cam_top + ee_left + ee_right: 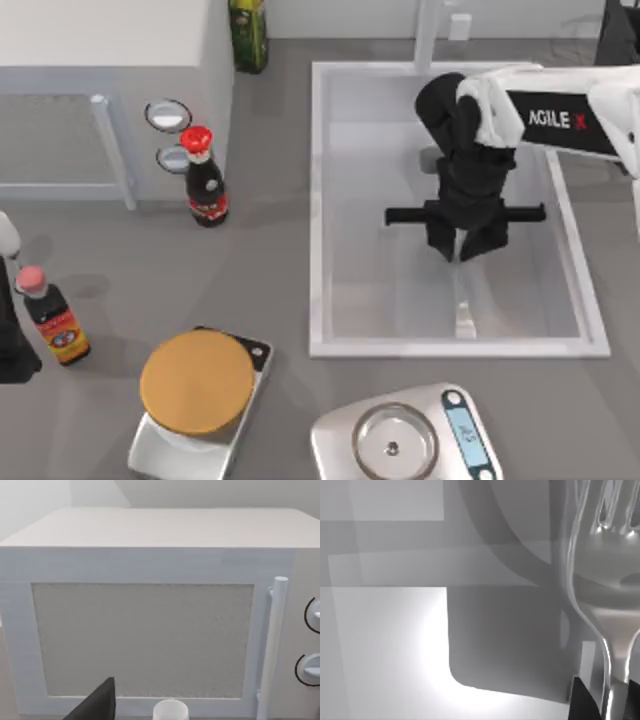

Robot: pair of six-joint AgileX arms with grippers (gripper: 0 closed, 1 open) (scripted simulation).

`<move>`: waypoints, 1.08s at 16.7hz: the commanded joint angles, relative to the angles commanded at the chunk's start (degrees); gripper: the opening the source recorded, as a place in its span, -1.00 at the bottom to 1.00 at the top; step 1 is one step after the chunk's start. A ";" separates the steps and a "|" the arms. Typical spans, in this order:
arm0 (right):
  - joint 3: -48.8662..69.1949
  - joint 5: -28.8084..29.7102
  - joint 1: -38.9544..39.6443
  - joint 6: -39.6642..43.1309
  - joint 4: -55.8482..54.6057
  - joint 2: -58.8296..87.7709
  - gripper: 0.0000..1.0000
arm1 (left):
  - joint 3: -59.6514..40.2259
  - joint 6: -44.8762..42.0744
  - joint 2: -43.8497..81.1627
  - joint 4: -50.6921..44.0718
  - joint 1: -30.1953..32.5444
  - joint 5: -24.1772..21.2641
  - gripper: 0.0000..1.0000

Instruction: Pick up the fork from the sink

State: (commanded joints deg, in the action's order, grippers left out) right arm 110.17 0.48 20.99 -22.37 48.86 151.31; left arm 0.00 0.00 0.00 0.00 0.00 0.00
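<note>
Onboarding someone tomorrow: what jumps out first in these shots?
The right arm's black pincer hangs over the large white rectangular sink, and the right wrist view shows it shut on the slim silver metal fork at the handle. The left pincer is parked facing the white microwave at the table's left.

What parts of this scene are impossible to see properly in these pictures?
- Top view: the right hand covers the upper part of the fork in the sink.
- Right wrist view: the fork's prong tips are cut off by the edge.
- Left wrist view: the microwave's knobs are cut off by the edge.
</note>
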 joint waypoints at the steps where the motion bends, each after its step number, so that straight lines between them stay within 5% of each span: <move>1: 0.59 0.91 -0.21 0.61 0.82 -2.61 -1.00 | 0.00 0.00 0.00 0.00 0.00 0.00 1.00; 12: 17.91 0.81 -0.26 0.72 25.80 -9.42 -1.00 | 0.00 0.00 0.00 0.00 0.00 0.00 1.00; 18: 20.03 0.77 -0.23 0.71 28.38 -10.69 -1.00 | 0.00 0.00 0.00 0.00 0.00 0.00 1.00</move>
State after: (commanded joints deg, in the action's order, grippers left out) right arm 130.21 1.25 20.76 -21.66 77.24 140.62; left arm 0.00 0.00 0.00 0.00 0.00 0.00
